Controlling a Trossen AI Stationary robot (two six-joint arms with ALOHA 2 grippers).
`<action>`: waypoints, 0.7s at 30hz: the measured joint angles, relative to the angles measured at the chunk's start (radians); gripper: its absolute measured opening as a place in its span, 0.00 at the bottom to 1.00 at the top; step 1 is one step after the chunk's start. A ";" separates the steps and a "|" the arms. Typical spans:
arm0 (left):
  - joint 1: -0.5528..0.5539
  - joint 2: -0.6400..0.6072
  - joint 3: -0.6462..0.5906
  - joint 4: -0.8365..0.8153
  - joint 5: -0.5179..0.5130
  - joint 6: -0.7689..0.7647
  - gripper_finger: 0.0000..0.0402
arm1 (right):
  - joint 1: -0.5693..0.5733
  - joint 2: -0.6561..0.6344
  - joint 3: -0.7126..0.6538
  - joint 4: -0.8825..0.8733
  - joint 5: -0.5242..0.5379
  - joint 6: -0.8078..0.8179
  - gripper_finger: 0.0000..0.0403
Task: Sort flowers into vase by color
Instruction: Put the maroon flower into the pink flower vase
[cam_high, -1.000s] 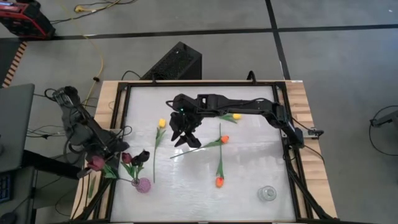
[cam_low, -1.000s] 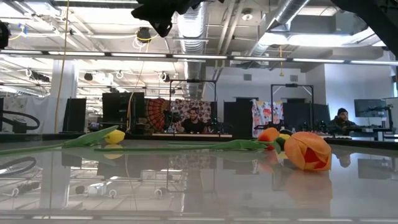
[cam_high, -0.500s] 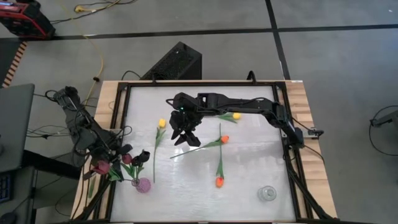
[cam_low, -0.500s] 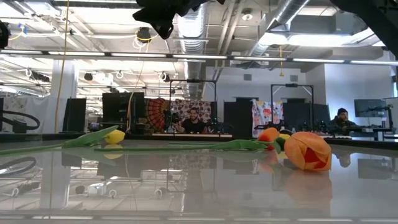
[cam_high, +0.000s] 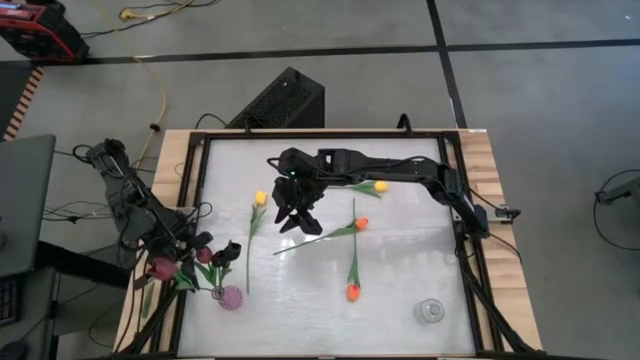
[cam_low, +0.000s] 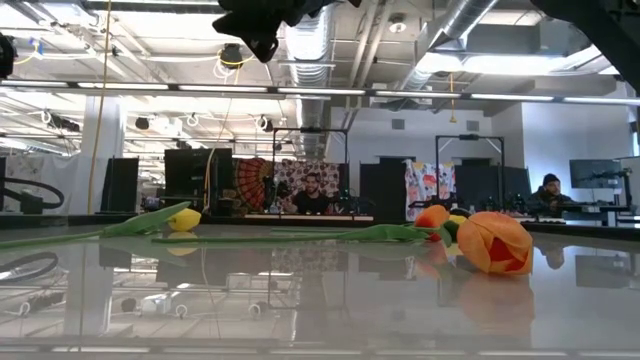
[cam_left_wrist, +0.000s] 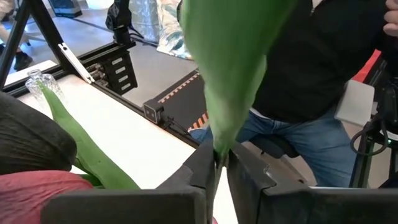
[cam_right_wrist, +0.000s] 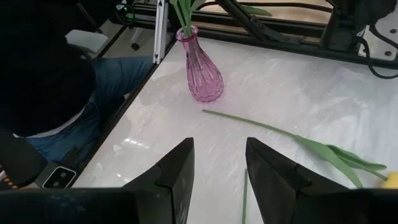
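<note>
Green stem (cam_left_wrist: 219, 93) sits pinched tight in my left claw (cam_left_wrist: 219, 163) beside the pink vase (cam_high: 231, 297); my right claw (cam_right_wrist: 217, 163) hangs open, empty.

No text or labels seem readable on anything here.

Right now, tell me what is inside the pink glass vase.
Green stems stand in the neck of the pink glass vase; from above, a dark maroon tulip head rises over it. How many stems is hidden.
</note>
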 joint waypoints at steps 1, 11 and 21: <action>0.000 0.000 0.000 0.000 0.000 -0.002 0.10 | 0.000 0.000 0.000 0.000 0.000 0.000 0.42; 0.000 0.000 0.000 -0.028 0.000 -0.119 0.22 | 0.000 0.000 0.000 -0.012 0.000 0.000 0.42; 0.000 0.000 0.061 -0.100 -0.017 -0.231 0.24 | 0.000 0.000 0.000 -0.012 0.000 0.002 0.42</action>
